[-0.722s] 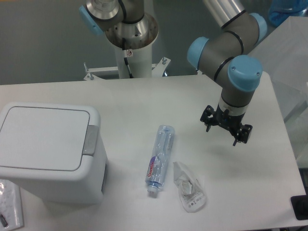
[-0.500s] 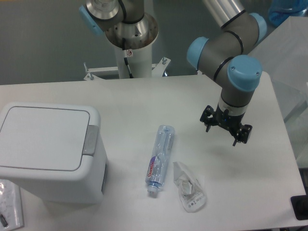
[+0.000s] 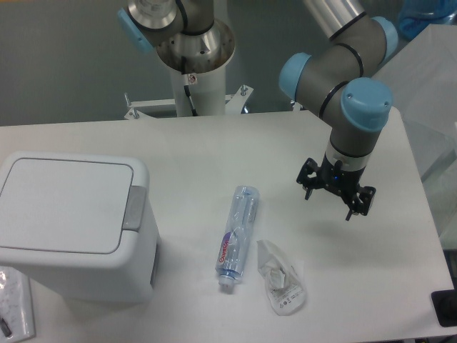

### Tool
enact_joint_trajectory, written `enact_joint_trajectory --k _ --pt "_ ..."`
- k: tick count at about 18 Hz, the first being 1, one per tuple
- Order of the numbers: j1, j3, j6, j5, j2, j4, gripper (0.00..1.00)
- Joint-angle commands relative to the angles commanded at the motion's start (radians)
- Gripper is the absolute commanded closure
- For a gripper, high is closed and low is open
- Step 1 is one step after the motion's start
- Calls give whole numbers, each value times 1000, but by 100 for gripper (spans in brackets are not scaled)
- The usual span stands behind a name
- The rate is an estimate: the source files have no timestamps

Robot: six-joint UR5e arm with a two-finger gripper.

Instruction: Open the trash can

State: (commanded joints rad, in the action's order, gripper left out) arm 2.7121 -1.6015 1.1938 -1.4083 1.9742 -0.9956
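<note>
The trash can (image 3: 71, 225) is a large white boxy bin at the table's left, its flat lid shut and a grey push tab (image 3: 134, 209) on the lid's right edge. My gripper (image 3: 335, 198) hangs above the right part of the table, far to the right of the bin, its two fingers spread open with nothing between them.
A clear plastic bottle (image 3: 235, 237) lies on its side mid-table. A crumpled clear wrapper (image 3: 280, 279) lies just right of its cap end. A flat packet (image 3: 13, 309) sits at the front left corner. The arm's base column (image 3: 191, 64) stands behind the table.
The arm has shifted very slightly to the right; the gripper stays almost in place. Nothing on the table has moved.
</note>
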Motion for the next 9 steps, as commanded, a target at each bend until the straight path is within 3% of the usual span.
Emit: enact_joint_trajectory --k 3,9 --pt "-8 2 -66 2 8 60 0" --pt "-29 15 -161 34 15 64 0"
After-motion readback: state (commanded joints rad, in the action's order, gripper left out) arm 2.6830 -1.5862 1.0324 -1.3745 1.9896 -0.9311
